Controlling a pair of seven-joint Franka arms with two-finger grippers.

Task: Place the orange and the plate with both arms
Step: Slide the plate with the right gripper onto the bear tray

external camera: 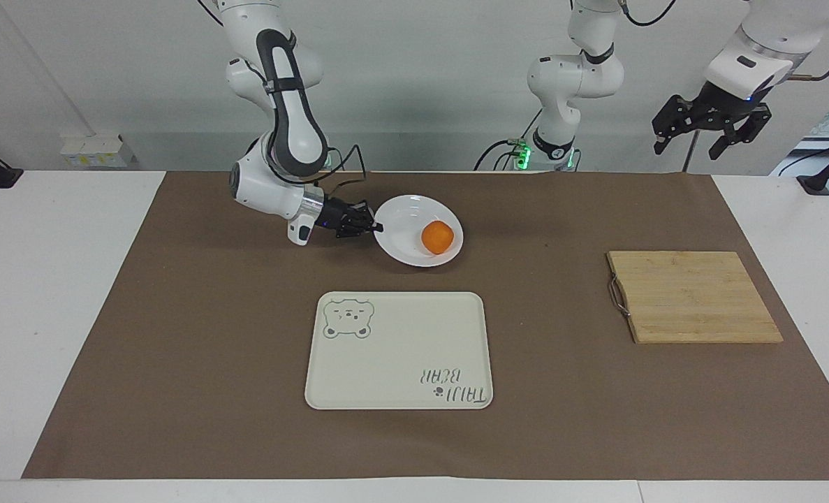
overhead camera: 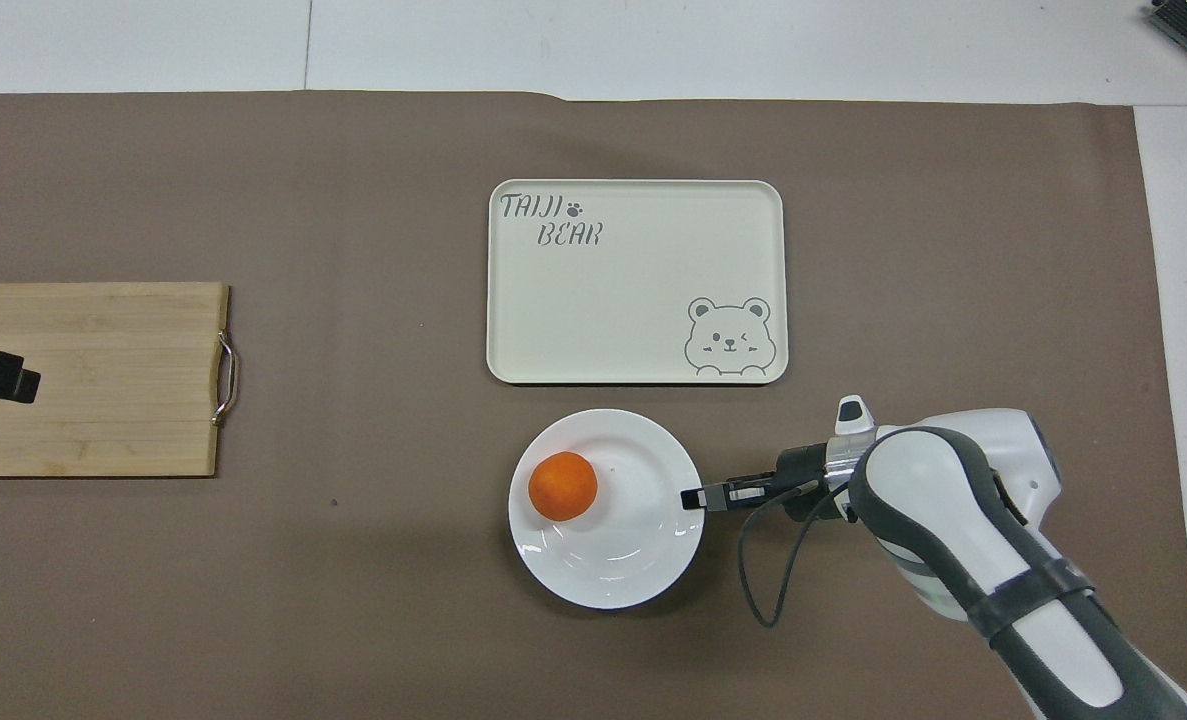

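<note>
- Near the robots, beside the tray (external camera: pixel 398 349), the right gripper (external camera: pixel 374 227) is pinching the plate (external camera: pixel 404 244) rim, fingertips clamped.
- Glossy, stiff and tilting, plate is letting the orange (external camera: pixel 437 237) roll rimward.
- Left gripper (external camera: pixel 712 133) is waiting, jaws apart.

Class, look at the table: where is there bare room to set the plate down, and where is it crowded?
The tray is bare apart from its print. So is the cutting board and the brown mat between them. It is tight where the right claw grips the plate carrying the orange.
</note>
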